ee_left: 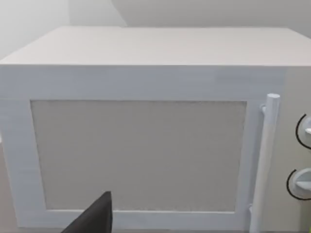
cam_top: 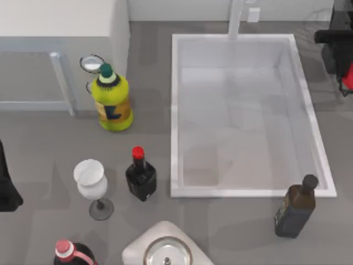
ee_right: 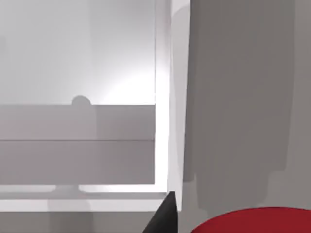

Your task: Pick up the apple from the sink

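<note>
My right gripper [cam_top: 346, 74] is cut off by the top view's right edge, so I cannot tell how its fingers stand. The apple [cam_top: 348, 77] appears there as a red sliver at that edge; in the right wrist view it is cropped by the lower edge. My left arm [cam_top: 6, 185] is cropped at the left edge, its gripper partly out of frame. The bottom edge cuts off a pot [cam_top: 167, 251] and a red-capped bottle [cam_top: 69, 253]. The microwave [ee_left: 146, 126] runs past the left wrist view's edges.
</note>
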Controlling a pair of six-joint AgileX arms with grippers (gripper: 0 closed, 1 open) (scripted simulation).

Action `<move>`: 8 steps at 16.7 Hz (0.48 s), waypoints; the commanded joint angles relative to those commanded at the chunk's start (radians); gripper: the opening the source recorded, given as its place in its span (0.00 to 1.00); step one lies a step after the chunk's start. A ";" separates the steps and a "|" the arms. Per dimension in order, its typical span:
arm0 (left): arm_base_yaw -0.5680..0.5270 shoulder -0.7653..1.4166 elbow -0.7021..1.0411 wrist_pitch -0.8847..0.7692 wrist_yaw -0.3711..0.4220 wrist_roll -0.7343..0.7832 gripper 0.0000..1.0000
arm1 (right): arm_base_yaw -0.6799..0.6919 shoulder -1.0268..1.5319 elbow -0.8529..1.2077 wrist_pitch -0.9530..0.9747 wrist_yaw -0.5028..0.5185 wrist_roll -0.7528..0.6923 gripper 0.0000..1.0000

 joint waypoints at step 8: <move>0.000 0.000 0.000 0.000 0.000 0.000 1.00 | -0.152 -0.119 -0.194 0.081 -0.008 -0.151 0.00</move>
